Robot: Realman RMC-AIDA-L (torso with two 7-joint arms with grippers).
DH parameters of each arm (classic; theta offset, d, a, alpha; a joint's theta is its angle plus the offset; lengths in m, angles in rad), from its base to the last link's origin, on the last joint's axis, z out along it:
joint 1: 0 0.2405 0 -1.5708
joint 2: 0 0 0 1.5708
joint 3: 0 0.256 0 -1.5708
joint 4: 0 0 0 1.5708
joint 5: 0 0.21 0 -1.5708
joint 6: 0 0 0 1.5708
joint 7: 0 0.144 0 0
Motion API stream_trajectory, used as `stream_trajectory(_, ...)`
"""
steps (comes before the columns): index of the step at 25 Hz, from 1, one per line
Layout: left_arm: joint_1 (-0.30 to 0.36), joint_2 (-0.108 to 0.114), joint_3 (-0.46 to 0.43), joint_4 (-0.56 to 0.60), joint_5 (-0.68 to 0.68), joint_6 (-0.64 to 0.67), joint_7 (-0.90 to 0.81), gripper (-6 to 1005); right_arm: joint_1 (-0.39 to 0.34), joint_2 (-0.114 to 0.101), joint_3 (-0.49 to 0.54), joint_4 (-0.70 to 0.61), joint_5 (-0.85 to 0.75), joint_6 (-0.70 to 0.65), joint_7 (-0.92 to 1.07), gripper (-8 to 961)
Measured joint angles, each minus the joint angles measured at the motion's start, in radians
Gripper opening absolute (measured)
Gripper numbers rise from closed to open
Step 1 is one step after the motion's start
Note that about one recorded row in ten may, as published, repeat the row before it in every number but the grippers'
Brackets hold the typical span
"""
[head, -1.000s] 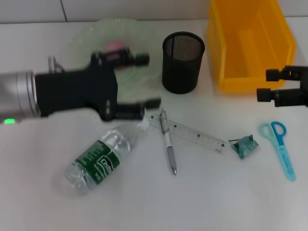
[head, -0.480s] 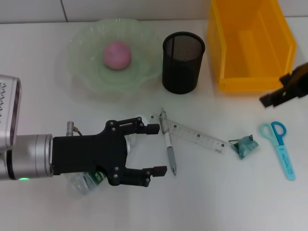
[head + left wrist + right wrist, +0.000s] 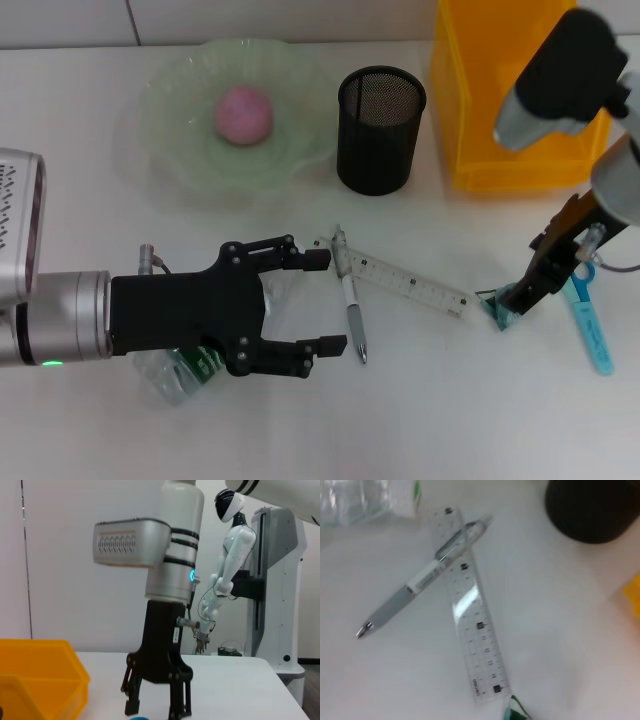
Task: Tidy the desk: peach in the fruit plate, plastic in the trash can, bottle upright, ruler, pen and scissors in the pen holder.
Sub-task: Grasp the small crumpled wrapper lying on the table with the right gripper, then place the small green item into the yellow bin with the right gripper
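Head view, from the left side across: the left gripper (image 3: 318,302) hangs low over the white table (image 3: 430,420), its two black fingers spread wide with nothing between them. Under its body lies the clear bottle (image 3: 185,368) with a green label, on its side; only that end shows from under the gripper. Behind, the pale green fruit plate (image 3: 170,95) holds the pink peach (image 3: 244,114) near its middle.

Next comes the pen (image 3: 350,296), white and grey, its long axis running towards and away from the robot with the metal tip at the near end. Its far end lies across the clear ruler (image 3: 408,283), which slants from beside the gripper's upper fingertip down and rightward. The right wrist view shows the pen (image 3: 422,576) on top of the ruler (image 3: 471,620) where they cross. Behind them stands the black mesh pen holder (image 3: 380,128), upright, and right of it the yellow trash can (image 3: 520,100).

The small crumpled green plastic (image 3: 497,306) sits just beyond the ruler's right end. The right gripper (image 3: 527,293) comes down right at it; I cannot tell whether its fingers are apart or closed. The blue scissors (image 3: 594,333) lie farthest right, handles away from the robot, partly hidden by that arm.
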Motion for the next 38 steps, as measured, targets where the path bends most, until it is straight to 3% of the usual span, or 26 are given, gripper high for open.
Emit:
stream_trajectory(4,-0.002,0.000,0.000,0.000,0.001,-0.011,0.000,843,0.027,0.000,-0.049,0.096,0.008,0.053,-0.003,792)
stream_trajectory(19,-0.006,0.000,0.001,0.000,0.002,-0.016,0.001,841,0.073,0.002,-0.059,0.237,0.046,0.105,-0.020,788)
stream_trajectory(27,-0.006,0.000,0.001,0.000,0.001,-0.015,0.001,840,0.076,0.003,-0.060,0.245,0.049,0.099,-0.021,541)
stream_trajectory(32,-0.006,0.000,0.001,0.005,0.000,-0.009,-0.002,840,0.042,-0.001,-0.015,0.103,0.048,0.045,-0.016,432)
stream_trajectory(34,-0.007,0.000,0.001,0.007,0.000,-0.009,-0.003,840,0.026,-0.003,0.106,-0.058,0.042,0.002,-0.016,413)
stream_trajectory(35,-0.008,0.000,0.001,0.007,0.000,-0.008,-0.005,840,0.026,-0.003,0.106,-0.058,0.042,0.002,-0.016,403)
stream_trajectory(38,-0.009,0.000,0.001,0.008,0.000,-0.008,-0.005,839,0.023,-0.008,0.248,-0.188,0.039,0.017,-0.028,382)
